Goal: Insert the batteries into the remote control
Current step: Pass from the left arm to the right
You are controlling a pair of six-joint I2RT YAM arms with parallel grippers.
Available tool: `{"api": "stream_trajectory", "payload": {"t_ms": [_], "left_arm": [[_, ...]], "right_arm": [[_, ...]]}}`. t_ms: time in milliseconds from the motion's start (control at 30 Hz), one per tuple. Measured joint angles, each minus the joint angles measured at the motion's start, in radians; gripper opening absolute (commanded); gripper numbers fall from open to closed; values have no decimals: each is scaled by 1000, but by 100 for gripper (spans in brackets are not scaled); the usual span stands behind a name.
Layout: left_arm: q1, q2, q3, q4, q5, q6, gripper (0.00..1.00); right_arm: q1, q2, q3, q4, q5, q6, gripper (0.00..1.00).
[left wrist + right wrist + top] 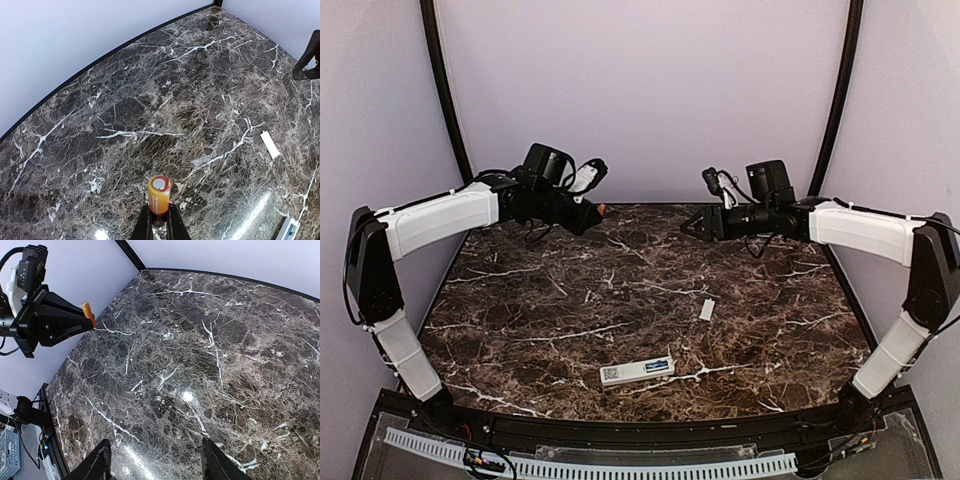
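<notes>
Currently logging both arms held up over the far half of the marble table (520, 290), grippers pointing toward each other and well apart.

Noted left gripper (159, 217) at far left, clenched on an orange battery (159, 194). Checked left wrist view: gripped at the lower end between both fingers, upper end poking out past the fingertips, silver terminal ringed in red turned toward the camera. Confirmed from right wrist view: same battery jutting out of the black fingertips, tilted, clear of the table.

Noted right gripper (157, 457) at far right, released: fingers spread wide, only bare marble between them, grasping nothing.

Located remote control (637, 371) flat on the table near the front edge, roughly centred between the two arm bases, long axis running left to right with the right end slightly farther back. Recorded on its upper face a small dark label toward the left end and a blue patch toward the right end; too small to tell what the blue is. Touched by neither gripper. Caught only a corner of it at the bottom-right edge of the left wrist view.

Found small pale flat cover piece (707, 310) lying apart from the remote, farther back and to its right, between remote and right gripper in the top view.
</notes>
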Motion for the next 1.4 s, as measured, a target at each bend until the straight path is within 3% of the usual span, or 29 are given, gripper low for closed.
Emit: {"api": "stream_trajectory", "payload": {"t_ms": [400, 567, 767, 1033, 1400], "left_arm": [[46, -48, -97, -38, 85, 56, 0], [24, -129, -167, -32, 101, 111, 0], [-53, -233, -286, 15, 103, 189, 0], [-164, -312, -367, 29, 41, 235, 0], [-225, -450, -391, -22, -53, 246, 0]], "right_arm": [[0, 78, 118, -160, 30, 33, 55], [3, 92, 216, -211, 21, 134, 48], [63, 92, 246, -270, 20, 214, 47], [197, -8, 63, -154, -11, 313, 48], [372, 61, 100, 101, 0, 441, 48]]}}
